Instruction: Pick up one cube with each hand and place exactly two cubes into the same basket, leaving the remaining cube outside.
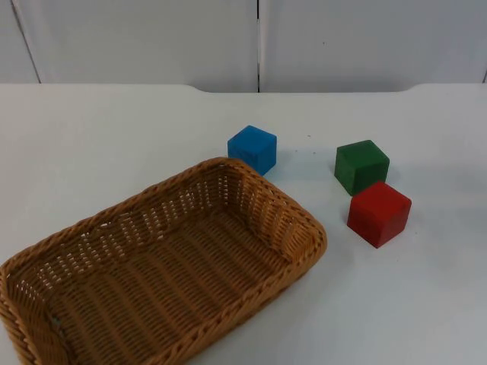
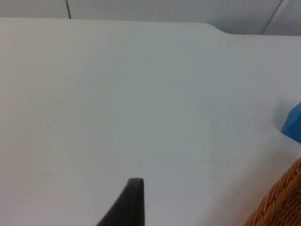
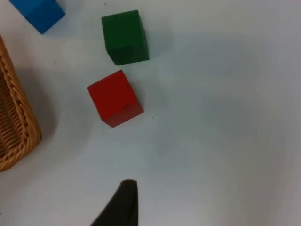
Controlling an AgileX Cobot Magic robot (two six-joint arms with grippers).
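A brown wicker basket (image 1: 304,228) lies empty at the front left of the white table. A blue cube (image 1: 253,147) stands just behind the basket's far corner. To the right, a green cube (image 1: 361,166) and a red cube (image 1: 379,213) sit close together on the table. The right wrist view looks down on the red cube (image 3: 114,98), the green cube (image 3: 124,36), the blue cube (image 3: 38,12) and the basket's corner (image 3: 14,127), past one black fingertip (image 3: 123,202). The left wrist view has a black fingertip (image 2: 129,202) over bare table, with the blue cube's edge (image 2: 294,125) and the basket's rim (image 2: 282,205).
The grey partition wall (image 1: 259,42) closes the table at the back. Bare white table top (image 1: 91,137) stretches left of the blue cube and to the right of the red and green cubes.
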